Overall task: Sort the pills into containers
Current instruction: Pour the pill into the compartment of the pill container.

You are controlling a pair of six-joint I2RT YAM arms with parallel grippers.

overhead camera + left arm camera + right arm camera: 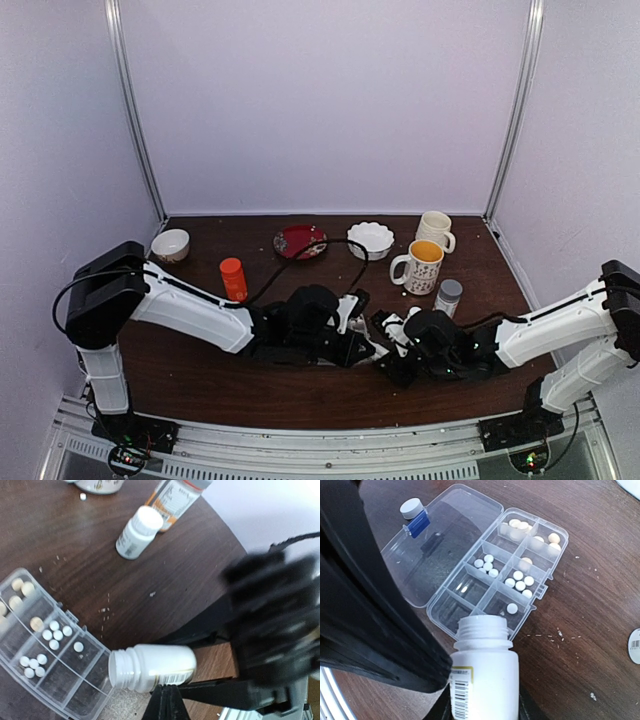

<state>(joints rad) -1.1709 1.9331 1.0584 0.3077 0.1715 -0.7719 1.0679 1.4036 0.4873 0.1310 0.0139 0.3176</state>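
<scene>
**Open bottle tipped at the pill box; left pincer closed**

- Pill box (467,587) lies flat on the brown table (200,385), near the middle and between the two arms. Its lid is folded fully open, with a blue latch (418,522) at the lid's edge.
- Right gripper (390,346) clamps a white bottle (485,675), one finger on each side of its body. The bottle has no cap and is tipped so that its mouth sits at the box's end, beside the cell that holds a single pill (512,608). I cannot tell whether the mouth touches the box.
- White pills (519,582) sit in small clusters in two middle cells. Cream pills (522,525) fill the cells at the far end from the bottle. The two cells next to the lid, nearest the bottle, look bare.
- Left gripper (167,702) has its fingers pressed together with nothing between them. It is raised off the table, just beside the box's corner and close to the tipped bottle.
- A loose grey-white cap (411,508) rests by the lid.
- Elsewhere, a small capped bottle (137,532) stands apart on the table, and one stray pill (83,496) lies beyond it. Pale crumbs are scattered near the box.
- Far side of the table: orange bottle (233,278), red plate (300,241), white bowl (370,238) and two mugs (425,265).
</scene>
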